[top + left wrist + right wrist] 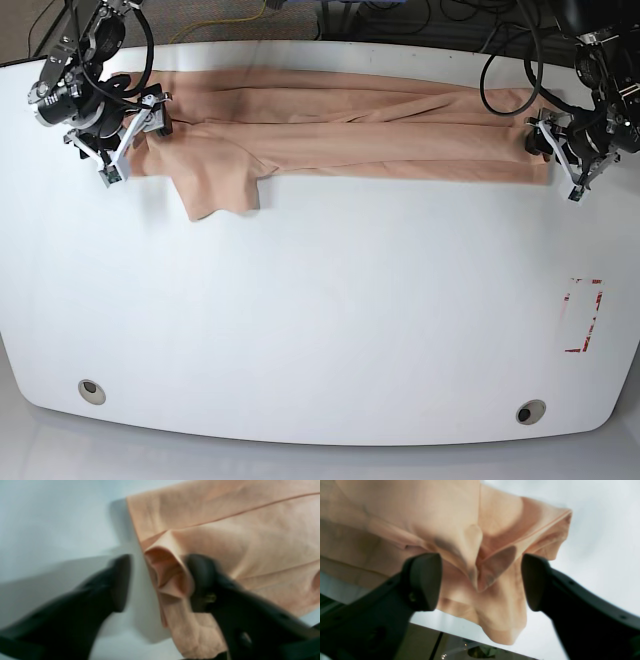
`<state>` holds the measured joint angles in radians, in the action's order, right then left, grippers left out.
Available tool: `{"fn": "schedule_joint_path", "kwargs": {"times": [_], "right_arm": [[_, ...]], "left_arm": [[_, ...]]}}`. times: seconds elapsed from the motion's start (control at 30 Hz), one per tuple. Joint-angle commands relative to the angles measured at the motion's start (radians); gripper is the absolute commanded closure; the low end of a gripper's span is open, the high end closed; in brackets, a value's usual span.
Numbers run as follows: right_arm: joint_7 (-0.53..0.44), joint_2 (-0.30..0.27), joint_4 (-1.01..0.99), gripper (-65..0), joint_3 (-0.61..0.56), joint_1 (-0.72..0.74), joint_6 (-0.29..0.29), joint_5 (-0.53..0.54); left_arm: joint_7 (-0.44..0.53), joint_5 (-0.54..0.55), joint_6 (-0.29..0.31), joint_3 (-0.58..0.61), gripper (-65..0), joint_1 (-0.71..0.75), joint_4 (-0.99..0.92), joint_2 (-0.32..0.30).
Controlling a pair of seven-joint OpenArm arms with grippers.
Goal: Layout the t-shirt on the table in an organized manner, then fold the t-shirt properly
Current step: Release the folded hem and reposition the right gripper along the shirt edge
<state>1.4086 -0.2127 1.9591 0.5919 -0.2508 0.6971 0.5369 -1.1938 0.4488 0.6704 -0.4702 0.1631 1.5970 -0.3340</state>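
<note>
left gripper (155,582) jaws stand wide apart, one finger above bare table, the other above a puckered fold at the shirt's edge; nothing pinched. right gripper (481,582) also wide, a bunched corner of cloth sitting loose between the fingers, not clamped. outward: the t-shirt (340,135) lies stretched in a long band along the far edge of the table (320,320), toward 12 o'clock in the base view, one sleeve flopping down near 10 o'clock. it looks folded lengthwise and fairly taut, with creases running its length. red-marked rectangle (583,316) sits well apart at 3 o'clock. judgement: both ends appear freshly let go, so lift both arms straight up and clear so no fingertip drags the puckers; next grips should take flat hem, not bunched cloth, and tuck the stray sleeve in first.
</note>
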Motion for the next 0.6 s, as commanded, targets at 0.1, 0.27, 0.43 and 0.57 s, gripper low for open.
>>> {"fn": "schedule_joint_path", "kwargs": {"times": [0.1, 0.27, 0.43, 0.57], "right_arm": [[-0.012, 0.0, 0.067, -54.5, 0.081, 0.015, 0.001, 0.051], [-0.012, -0.004, 0.058, -54.7, 0.153, 0.038, 0.001, 0.19], [-0.03, 0.008, 0.009, -54.7, 0.15, 0.113, 0.001, 0.21], [-0.055, 0.023, -0.096, -54.7, 0.081, 0.189, 0.001, 0.188]], "left_arm": [[-0.002, 0.014, -0.002, -0.006, -39.3, -0.027, 0.065, -0.03], [-0.002, 0.015, 0.002, -0.011, -39.3, -0.03, 0.144, -0.038], [-0.004, 0.015, 0.004, -0.051, -39.3, -0.03, 0.219, -0.032], [-0.004, 0.015, 0.004, -0.06, -39.3, -0.033, 0.254, -0.032]]}}
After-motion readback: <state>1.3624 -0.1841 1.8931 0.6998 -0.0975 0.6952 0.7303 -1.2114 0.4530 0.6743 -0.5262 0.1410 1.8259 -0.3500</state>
